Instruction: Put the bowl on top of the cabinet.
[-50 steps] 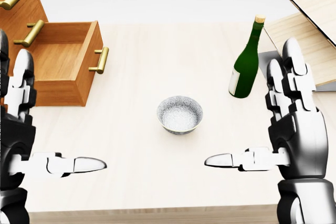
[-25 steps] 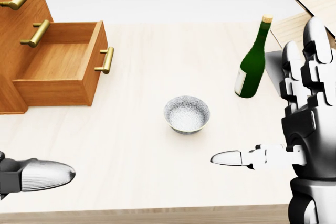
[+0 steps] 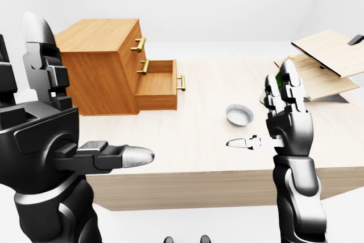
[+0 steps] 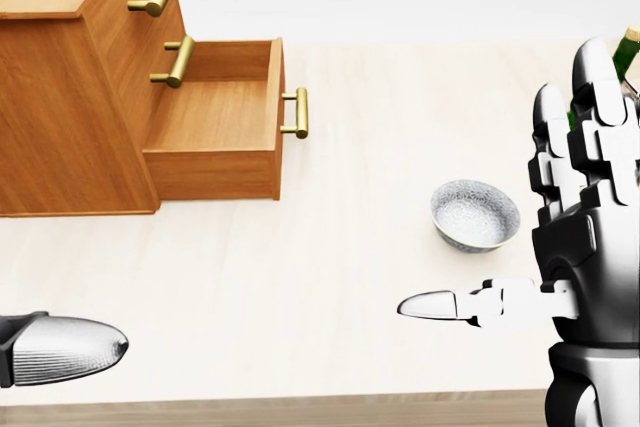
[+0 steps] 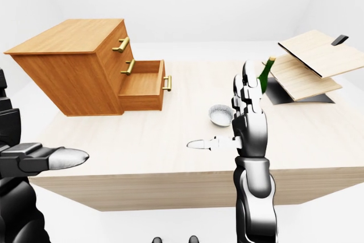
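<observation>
- One bowl [image 4: 475,214] sits upright on the pale worktop [image 4: 300,287], just beside the right hand [image 4: 575,247] on its thumb side, untouched by any finger. Its hollow looks empty.
- Right-hand fingers [image 4: 560,147] stand straight up and close together, the thumb pointing level toward the head view's left — nothing is held.
- Left hand [image 3: 51,123] is likewise open: fingers raised, thumb out, holding nothing, and well apart from the bowl.
- Just behind the raised right fingers stands a green bottle [image 5: 265,76], partly hidden by them. Judged from here, a reach for the bowl that swings wide could clip the bottle and tip it over.
- Well apart from both hands, toward the head view's left, is the wooden cabinet [image 3: 99,72]. Its flat top is bare and is where the bowl must end up.
- Sticking out of the cabinet is the open drawer [image 4: 215,127], and what shows of its inside is empty. It stands between the bowl and the cabinet top — a low carry could knock the bowl against it, or the bowl could drop into it instead.
- A one-sided pinch on the rounded rim could let the bowl slip.
- Light wooden boards [image 3: 327,61] lie beyond the bottle.
</observation>
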You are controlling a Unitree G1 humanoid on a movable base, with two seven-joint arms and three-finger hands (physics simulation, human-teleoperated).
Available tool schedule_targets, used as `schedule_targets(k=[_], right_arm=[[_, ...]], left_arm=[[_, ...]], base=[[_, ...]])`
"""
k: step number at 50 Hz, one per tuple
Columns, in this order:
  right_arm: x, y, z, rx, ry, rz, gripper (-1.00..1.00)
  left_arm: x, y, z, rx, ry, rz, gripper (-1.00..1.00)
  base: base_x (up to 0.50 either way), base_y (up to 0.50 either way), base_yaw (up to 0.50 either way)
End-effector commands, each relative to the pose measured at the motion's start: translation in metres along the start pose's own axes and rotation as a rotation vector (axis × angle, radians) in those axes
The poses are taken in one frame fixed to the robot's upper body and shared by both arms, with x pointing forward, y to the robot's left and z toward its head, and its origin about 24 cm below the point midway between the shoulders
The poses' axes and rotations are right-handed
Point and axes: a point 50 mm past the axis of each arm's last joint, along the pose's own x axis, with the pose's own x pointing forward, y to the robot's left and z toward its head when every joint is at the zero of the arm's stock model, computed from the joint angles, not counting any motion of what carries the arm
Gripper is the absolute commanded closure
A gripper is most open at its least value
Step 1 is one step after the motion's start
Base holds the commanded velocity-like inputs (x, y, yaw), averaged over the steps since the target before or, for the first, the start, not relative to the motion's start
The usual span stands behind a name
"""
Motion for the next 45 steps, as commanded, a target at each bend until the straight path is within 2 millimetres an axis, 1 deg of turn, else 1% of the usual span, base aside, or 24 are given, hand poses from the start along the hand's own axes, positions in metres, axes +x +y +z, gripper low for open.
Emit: schedule_targets(k=[1, 10, 13, 16, 19, 22, 29, 35, 45], right_arm=[[-0.0004, 0.0004, -0.0007, 0.0, 0.004, 0.002, -1.0], [-0.0015, 0.0013, -0.0023, 0.005, 0.013, 0.007, -1.0], [-0.0013, 0.0016, -0.0005, 0.004, 0.004, 0.01, -1.0], [-0.0011, 0.0021, -0.0028, -0.01, 0.015, 0.01, -1.0], [0.0004, 0.0019, -0.0045, -0.016, 0.019, 0.002, -1.0], [0.0013, 0.0016, -0.0001, -0.001, -0.002, -0.001, -1.0], [0.0003, 0.0015, 0.0013, 0.01, -0.007, 0.002, -1.0], [0.0005, 0.0007, 0.0032, 0.011, -0.015, 0.003, -1.0], [0.0005, 0.0009, 0.0026, 0.014, -0.013, 0.007, -1.0]], left_arm=[[0.0004, -0.0004, 0.0027, -0.003, -0.014, 0.0, -1.0], [-0.0009, -0.0007, 0.0003, -0.005, 0.002, 0.0, -1.0], [-0.0002, -0.001, 0.003, -0.007, -0.013, 0.0, -1.0], [0.0, -0.0008, 0.0033, -0.007, -0.015, 0.001, -1.0], [-0.0003, -0.0009, 0.002, -0.007, -0.008, 0.0, -1.0], [0.0, -0.0006, 0.0019, -0.007, -0.009, 0.001, -1.0], [0.0002, -0.0007, 0.0047, -0.011, -0.022, 0.002, -1.0], [-0.0004, -0.0011, 0.0028, -0.013, -0.011, 0.002, -1.0], [0.0004, -0.0005, 0.0066, -0.015, -0.031, 0.003, -1.0]], base=[[0.0, 0.5, 0.0], [0.0, 0.5, 0.0], [0.0, 0.5, 0.0], [0.0, 0.5, 0.0], [0.0, 0.07, 0.0], [0.0, 0.0, 0.0], [0.0, 0.0, 0.0], [0.45, 0.0, 0.0], [0.5, 0.0, 0.0]])
